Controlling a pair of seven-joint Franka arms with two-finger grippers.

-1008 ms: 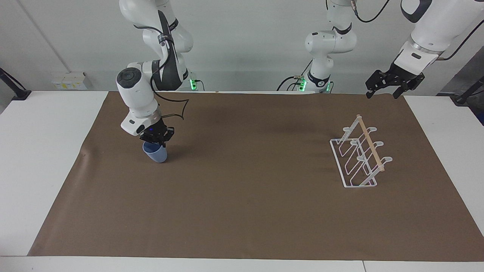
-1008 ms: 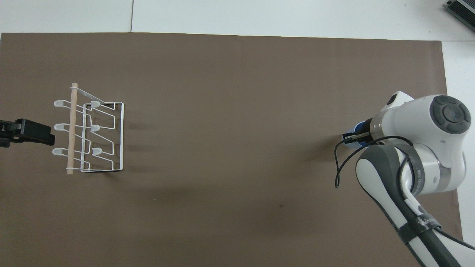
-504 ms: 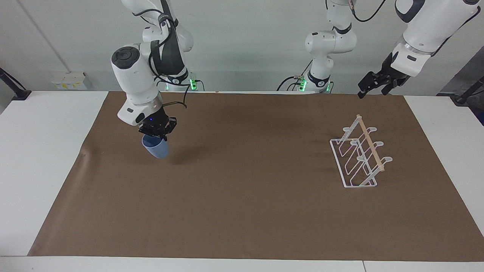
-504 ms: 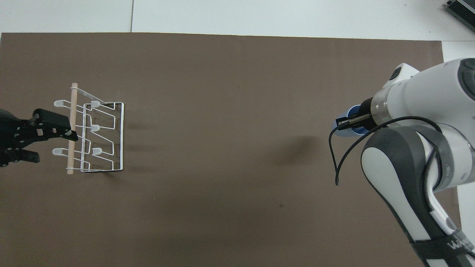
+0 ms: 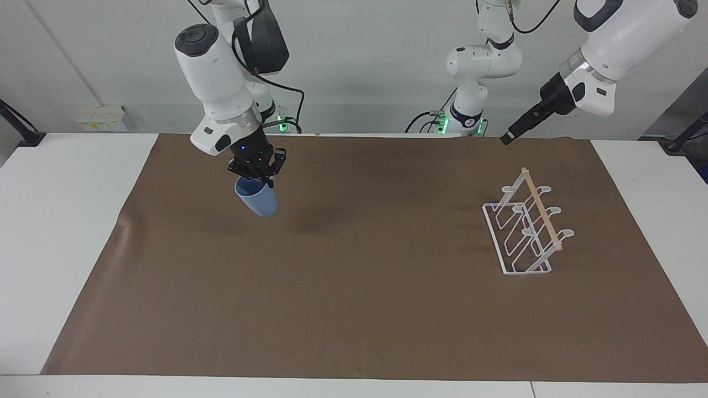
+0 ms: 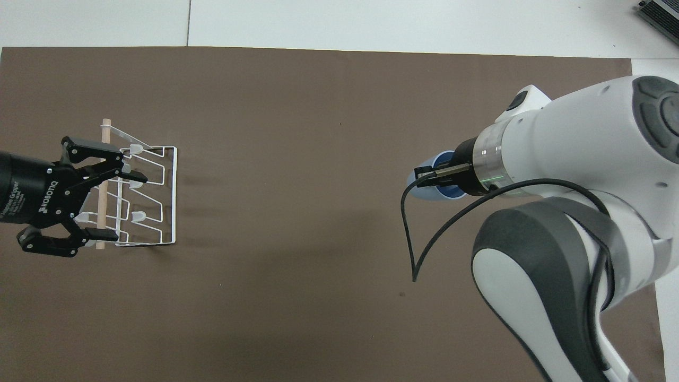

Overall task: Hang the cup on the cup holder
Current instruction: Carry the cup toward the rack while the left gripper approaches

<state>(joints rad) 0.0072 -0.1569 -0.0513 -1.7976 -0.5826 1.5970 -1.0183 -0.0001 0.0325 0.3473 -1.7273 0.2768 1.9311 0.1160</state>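
Note:
A light-blue cup (image 5: 257,201) hangs tilted in the air above the brown mat, held by its rim in my right gripper (image 5: 259,177), which is shut on it. From overhead much of the cup (image 6: 428,192) shows around the right gripper (image 6: 436,175). The white wire cup holder (image 5: 525,229) with its wooden top rod stands on the mat toward the left arm's end. My left gripper (image 5: 508,137) is raised above the mat's edge, near the robots. Seen from above, the left gripper (image 6: 114,204) stands open over the cup holder (image 6: 154,196).
A brown mat (image 5: 354,287) covers most of the white table (image 5: 61,221). A black cable (image 6: 419,233) loops from the right wrist.
The right gripper has lifted the cup off the mat and carried it toward the table's middle. The left arm has swung and turned its open gripper over the cup holder.

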